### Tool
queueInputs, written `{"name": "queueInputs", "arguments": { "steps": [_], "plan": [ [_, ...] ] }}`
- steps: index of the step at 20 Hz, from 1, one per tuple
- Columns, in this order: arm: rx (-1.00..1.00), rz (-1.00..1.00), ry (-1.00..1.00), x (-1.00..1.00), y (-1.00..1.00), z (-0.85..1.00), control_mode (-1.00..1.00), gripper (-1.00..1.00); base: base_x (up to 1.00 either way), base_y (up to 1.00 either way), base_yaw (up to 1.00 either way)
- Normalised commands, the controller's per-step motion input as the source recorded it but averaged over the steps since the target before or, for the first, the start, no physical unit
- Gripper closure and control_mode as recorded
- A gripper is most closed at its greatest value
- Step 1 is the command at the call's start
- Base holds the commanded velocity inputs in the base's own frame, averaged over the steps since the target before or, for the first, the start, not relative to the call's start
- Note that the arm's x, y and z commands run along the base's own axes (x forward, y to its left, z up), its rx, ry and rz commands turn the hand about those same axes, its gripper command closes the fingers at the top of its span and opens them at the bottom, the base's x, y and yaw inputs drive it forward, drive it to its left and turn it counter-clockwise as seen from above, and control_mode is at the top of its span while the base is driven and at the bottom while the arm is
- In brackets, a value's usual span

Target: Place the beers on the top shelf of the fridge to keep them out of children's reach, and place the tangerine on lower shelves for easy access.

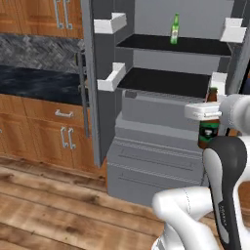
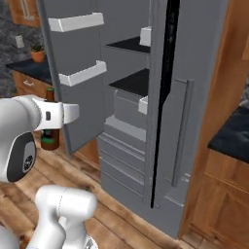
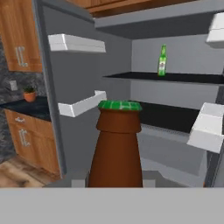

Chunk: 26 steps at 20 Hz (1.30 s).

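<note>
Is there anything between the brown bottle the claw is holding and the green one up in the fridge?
Nothing: in the hand view, only bare shelf separates the brown bottle from the green bottle.

arm (image 1: 195, 215): glossy white rounded links, lower right of frame | joint cover (image 1: 225, 185): dark grey, long rounded shape with faint small marking | wrist (image 2: 24, 114): white cylinder, flat white flange | joint cap (image 2: 22, 163): dark oval, left edge

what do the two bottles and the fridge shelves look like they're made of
Green long-necked bottle: probably glass, glossy and see-through green. Brown long-necked bottle: probably dark glass, smooth, opaque-looking, with a green ribbed cap. Flat black top shelf: matte board, material unclear.
</note>
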Motion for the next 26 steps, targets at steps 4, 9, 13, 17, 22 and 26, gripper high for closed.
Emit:
{"name": "queueInputs", "arguments": {
  "steps": [4,9,13,17,22,26],
  "plan": [
    [0.0,0.0,0.0,0.0,0.0,0.0,1.0,1.0,0.29,0.63,0.0],
    [0.0,0.0,0.0,0.0,0.0,0.0,1.0,1.0,0.27,0.26,-0.23],
    [0.0,0.0,0.0,0.0,0.0,0.0,1.0,1.0,0.3,0.11,-0.36],
    [0.0,0.0,0.0,0.0,0.0,0.0,1.0,1.0,0.36,0.09,-0.41],
    [0.0,0.0,0.0,0.0,0.0,0.0,1.0,1.0,0.38,0.21,-0.4],
    [0.0,0.0,0.0,0.0,0.0,0.0,1.0,1.0,0.39,0.3,-0.36]
  ]
}}
